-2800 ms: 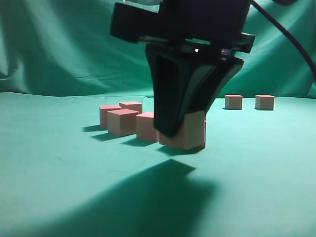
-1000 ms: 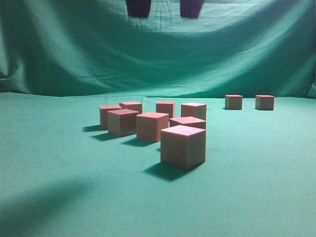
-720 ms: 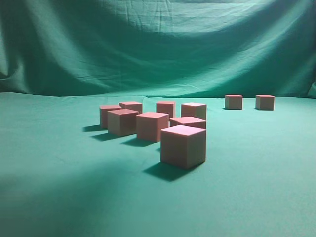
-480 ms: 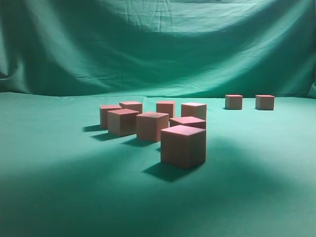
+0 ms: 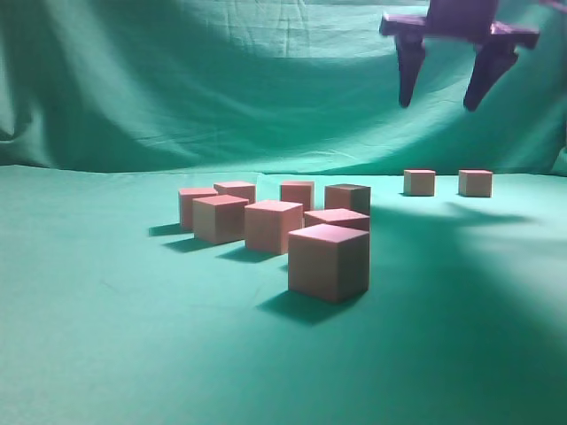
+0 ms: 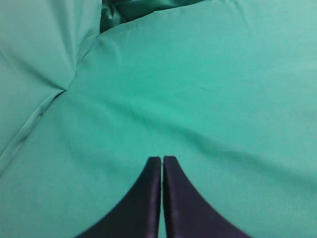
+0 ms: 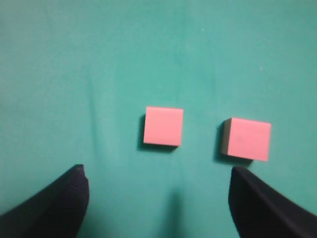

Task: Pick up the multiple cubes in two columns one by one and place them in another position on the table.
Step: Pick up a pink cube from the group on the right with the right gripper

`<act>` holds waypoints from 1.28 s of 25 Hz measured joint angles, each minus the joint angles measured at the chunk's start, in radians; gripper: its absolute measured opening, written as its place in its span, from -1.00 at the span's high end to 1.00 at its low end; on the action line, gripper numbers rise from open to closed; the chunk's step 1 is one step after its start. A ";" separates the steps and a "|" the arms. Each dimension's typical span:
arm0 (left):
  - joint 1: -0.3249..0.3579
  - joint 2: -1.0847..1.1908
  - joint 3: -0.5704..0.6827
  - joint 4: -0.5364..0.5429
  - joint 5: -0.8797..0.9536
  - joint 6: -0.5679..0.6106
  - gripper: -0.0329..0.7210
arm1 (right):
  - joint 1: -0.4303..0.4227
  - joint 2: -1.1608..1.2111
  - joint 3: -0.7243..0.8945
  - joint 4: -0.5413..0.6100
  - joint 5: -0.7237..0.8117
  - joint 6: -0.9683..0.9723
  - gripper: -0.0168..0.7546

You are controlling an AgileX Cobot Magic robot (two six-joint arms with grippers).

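Right gripper (image 5: 438,96), jaws apart and empty, hangs above two far cubes (image 7: 163,126) left on the green bench (image 5: 106,336), presumably lining up for the next pick. Eight cubes (image 5: 329,262) sit clustered nearer. Left gripper (image 6: 162,159): jaws together, idle.

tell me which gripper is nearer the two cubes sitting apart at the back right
Right. The right gripper hovers open above the two separate cubes, which show just ahead of its fingers. The left gripper, shut, sees only bare table.
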 joint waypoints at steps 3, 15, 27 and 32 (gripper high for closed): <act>0.000 0.000 0.000 0.000 0.000 0.000 0.91 | 0.000 0.060 -0.010 0.049 -0.044 -0.044 -0.54; 0.000 0.000 0.000 0.000 0.000 0.000 0.91 | 0.000 0.139 -0.010 0.057 -0.187 -0.124 -0.54; 0.000 0.000 0.000 0.000 0.000 0.000 0.91 | 0.000 0.192 -0.012 0.054 -0.213 -0.124 -0.30; 0.000 0.000 0.000 0.000 0.000 0.000 0.91 | 0.000 0.192 -0.012 0.054 -0.223 -0.122 0.32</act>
